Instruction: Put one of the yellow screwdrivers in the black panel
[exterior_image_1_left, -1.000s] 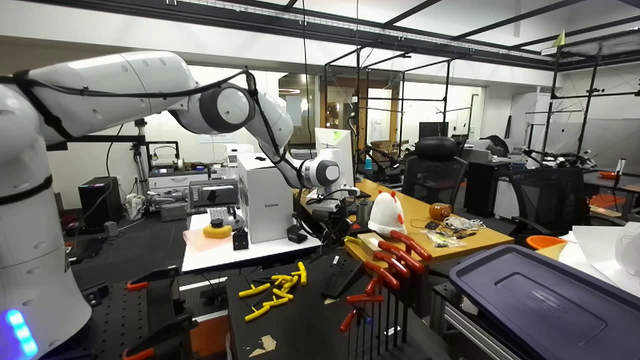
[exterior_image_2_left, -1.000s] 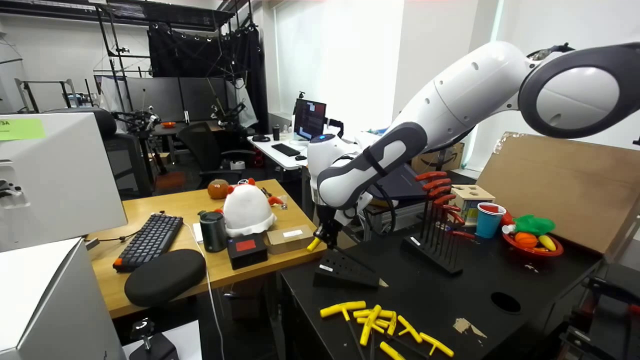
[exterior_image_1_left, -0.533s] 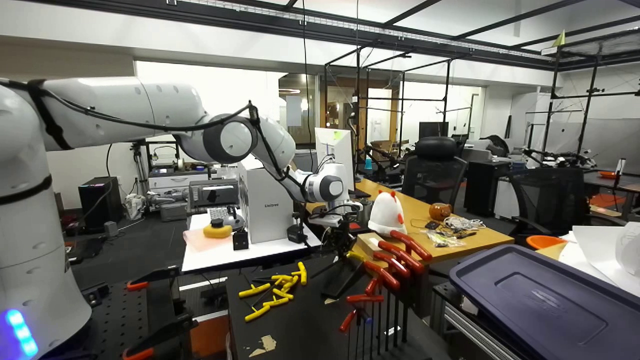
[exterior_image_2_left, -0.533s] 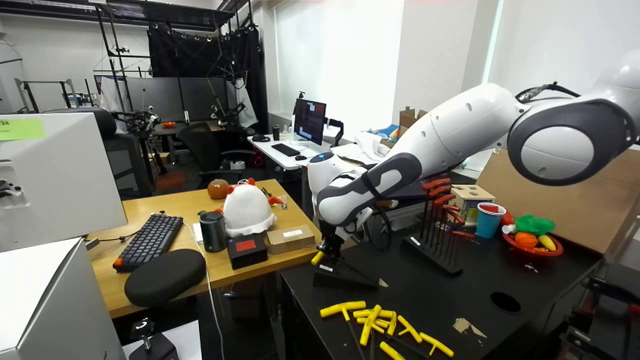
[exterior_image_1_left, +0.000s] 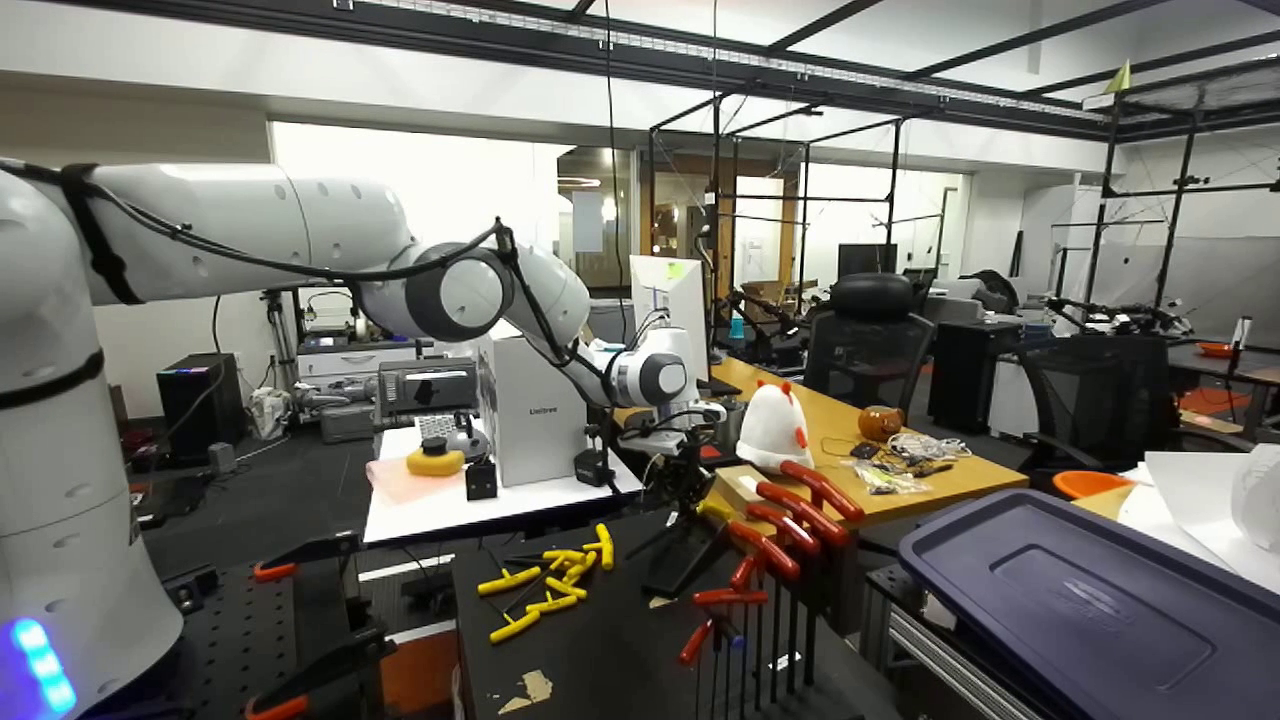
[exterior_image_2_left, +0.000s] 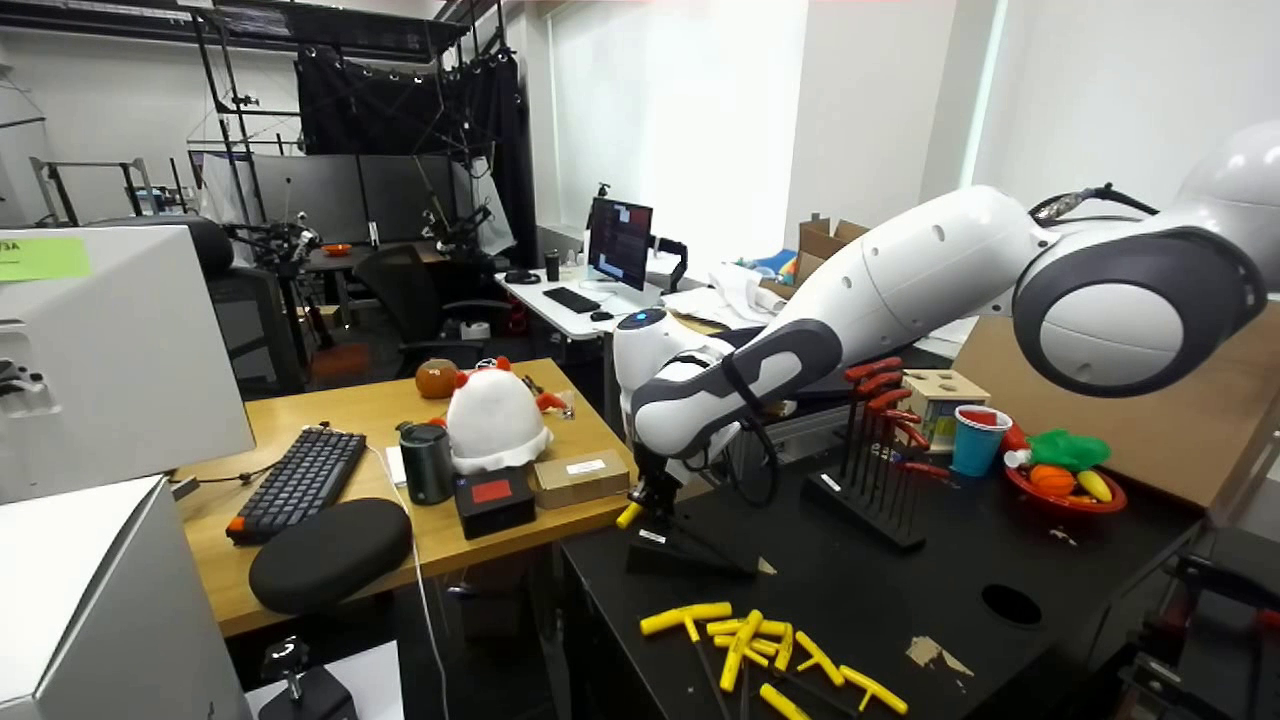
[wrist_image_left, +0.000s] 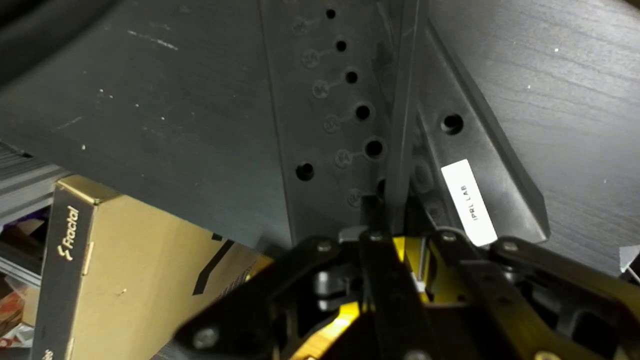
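One gripper (wrist_image_left: 395, 220), mine, its fingers clenched on one yellow screwdriver (exterior_image_2_left: 628, 515), tilted shaft overlapping the black panel (wrist_image_left: 320, 137) in the wrist view; whether shaft and panel touch, I cannot tell. On the black table (exterior_image_2_left: 830, 590) with the panel: further yellow screwdrivers (exterior_image_2_left: 741, 650), loosely piled, and one rack (exterior_image_2_left: 852, 506) of red-handled tools (exterior_image_2_left: 879, 384).

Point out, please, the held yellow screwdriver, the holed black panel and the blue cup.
Held yellow screwdriver (exterior_image_2_left: 629, 516): an exterior view, on its handle.
Black panel (wrist_image_left: 312, 115): the wrist view, on its holed face.
Blue cup (exterior_image_2_left: 976, 450): an exterior view, on its outer side.
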